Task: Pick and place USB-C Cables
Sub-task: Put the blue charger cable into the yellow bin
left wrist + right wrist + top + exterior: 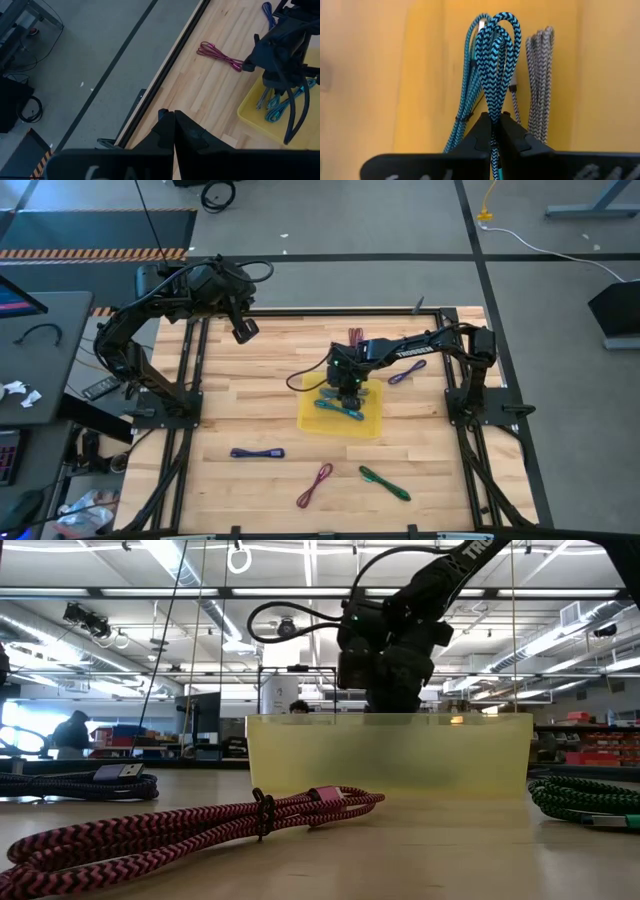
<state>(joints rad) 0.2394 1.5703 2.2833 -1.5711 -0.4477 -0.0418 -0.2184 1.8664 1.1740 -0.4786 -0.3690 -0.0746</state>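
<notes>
Right wrist view shows the right gripper [493,121] pinched on a limp, light, braided teal cable [492,55] over the yellow tray [420,75], gripped mid-bundle, grey cable [540,85] at three o'clock.

The tray [371,423] is sitting at the desk's [240,400] centre, holding two cables [338,409]; three more cables [313,485] are lying toward six o'clock, two toward twelve.

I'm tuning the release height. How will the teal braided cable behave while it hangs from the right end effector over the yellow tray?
Probably floppy: the teal braided cable droops in loose loops from the shut right end effector. Its tie likely keeps the bundle together. It looks light and should settle flat in the yellow tray beside the grey cable, not roll.
</notes>
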